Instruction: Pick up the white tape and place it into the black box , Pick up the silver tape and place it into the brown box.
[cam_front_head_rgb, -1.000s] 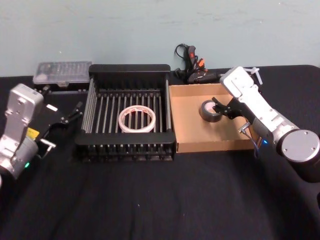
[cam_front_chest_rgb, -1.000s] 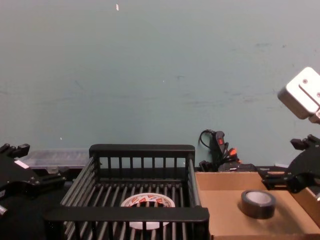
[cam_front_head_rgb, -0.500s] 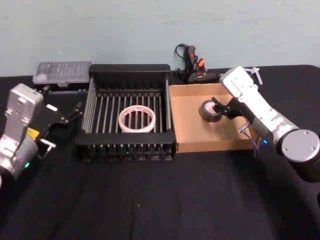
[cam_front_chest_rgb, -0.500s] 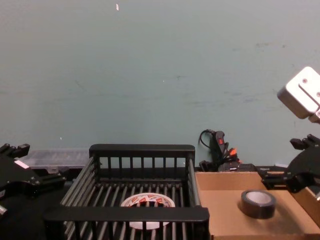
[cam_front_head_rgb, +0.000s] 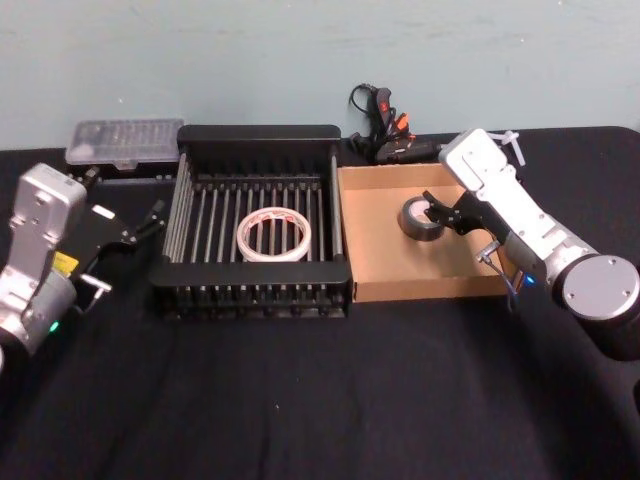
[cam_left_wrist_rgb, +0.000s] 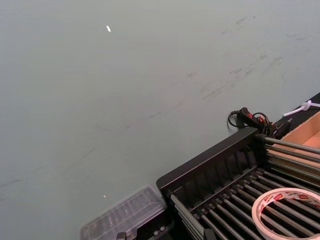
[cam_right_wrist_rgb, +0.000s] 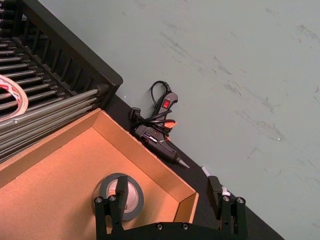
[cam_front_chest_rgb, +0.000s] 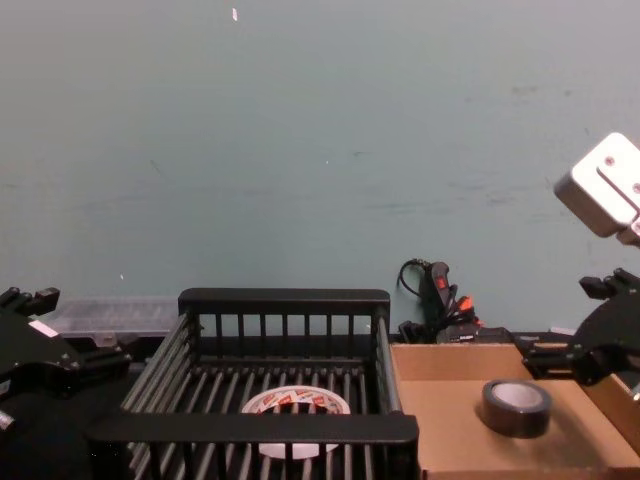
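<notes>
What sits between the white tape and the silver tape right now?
In the head view, the black box's right wall and the brown box's left wall separate white tape from silver tape.

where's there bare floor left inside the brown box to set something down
Inside the brown box, the near half and the side next to the black box are bare cardboard. The far right part is crowded: the silver tape lies there, with the open right gripper over it.

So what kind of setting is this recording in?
Probably a lab or workshop test bench: a table draped in black cloth against a plain pale teal wall, with a glue gun and a clear parts case at the back.
</notes>
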